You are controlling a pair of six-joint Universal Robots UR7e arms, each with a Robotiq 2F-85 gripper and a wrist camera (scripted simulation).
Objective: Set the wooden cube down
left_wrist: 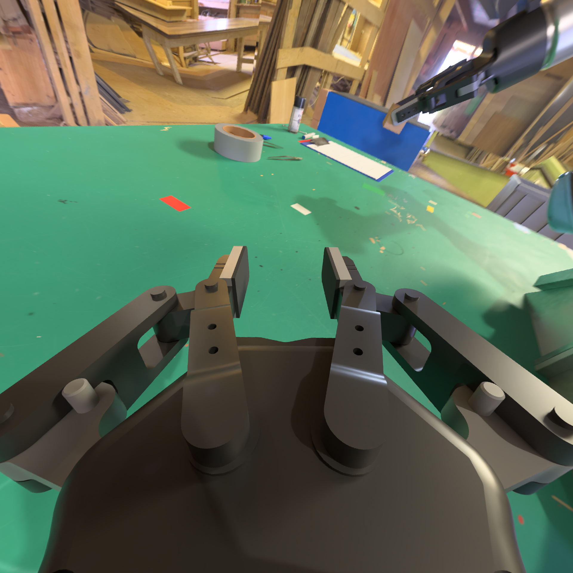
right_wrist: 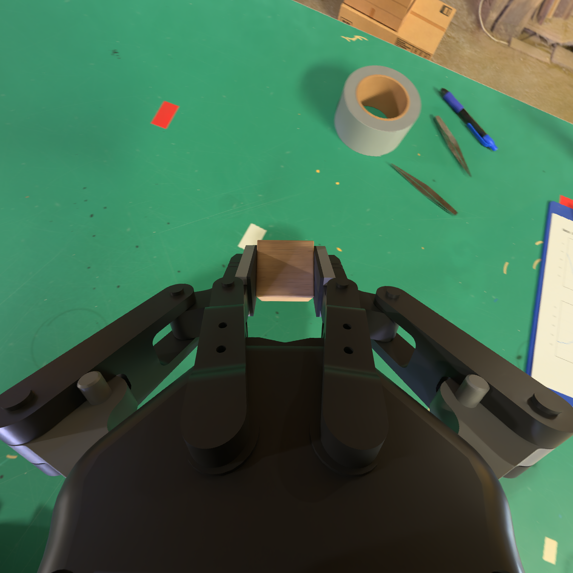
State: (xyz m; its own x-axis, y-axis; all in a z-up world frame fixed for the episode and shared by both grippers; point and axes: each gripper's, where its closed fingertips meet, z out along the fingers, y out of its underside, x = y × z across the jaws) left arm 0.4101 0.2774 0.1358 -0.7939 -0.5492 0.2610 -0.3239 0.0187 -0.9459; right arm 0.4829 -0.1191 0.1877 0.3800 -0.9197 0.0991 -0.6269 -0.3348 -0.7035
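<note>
My right gripper is shut on the wooden cube, a small light-brown block held between both pads well above the green table. In the left wrist view the right gripper shows at the upper right, high over the table, with the wooden cube at its tips. My left gripper is open and empty, low over the green table, its jaws wide apart.
A grey tape roll lies on the table, with a blue pen, two thin metal tools, and a blue clipboard with paper. Red and white tape patches mark the mat. A spray can stands at the far edge.
</note>
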